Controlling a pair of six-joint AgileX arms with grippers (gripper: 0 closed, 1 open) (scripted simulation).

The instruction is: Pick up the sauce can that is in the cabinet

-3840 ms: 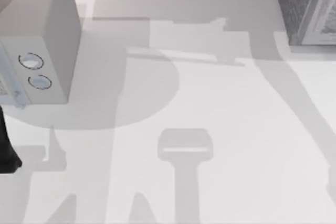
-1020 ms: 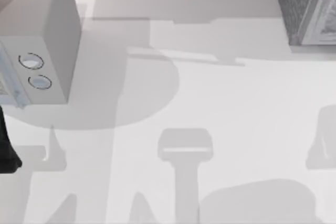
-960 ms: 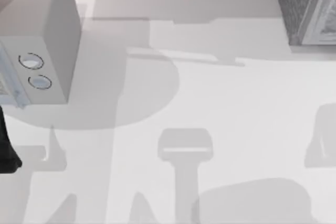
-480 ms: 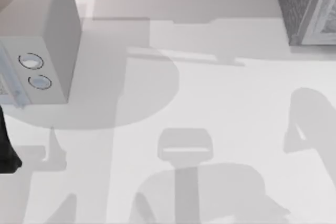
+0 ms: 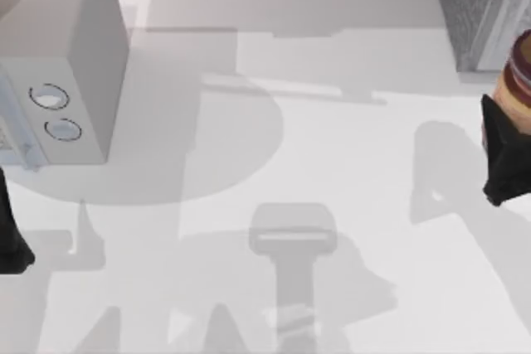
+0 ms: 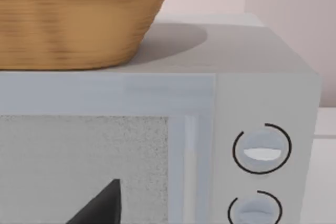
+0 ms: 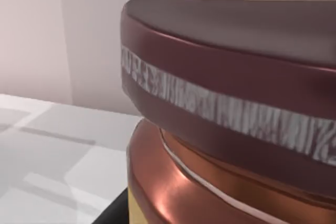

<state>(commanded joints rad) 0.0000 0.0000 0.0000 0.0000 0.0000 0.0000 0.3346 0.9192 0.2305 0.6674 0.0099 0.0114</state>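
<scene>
Nearest us, our left hand sits parked at the left edge of the worktop, in front of the pale box with two dials; we cannot tell its finger state. Farther off at the right edge, our right hand appears closed about the lower body of the sauce can, which hangs just in front of the cabinet, clear of the worktop by its shadow. The right wrist view shows the can very close. We judge the risks are slipping from a low grip, or clipping the cabinet's frame if we swing back.
</scene>
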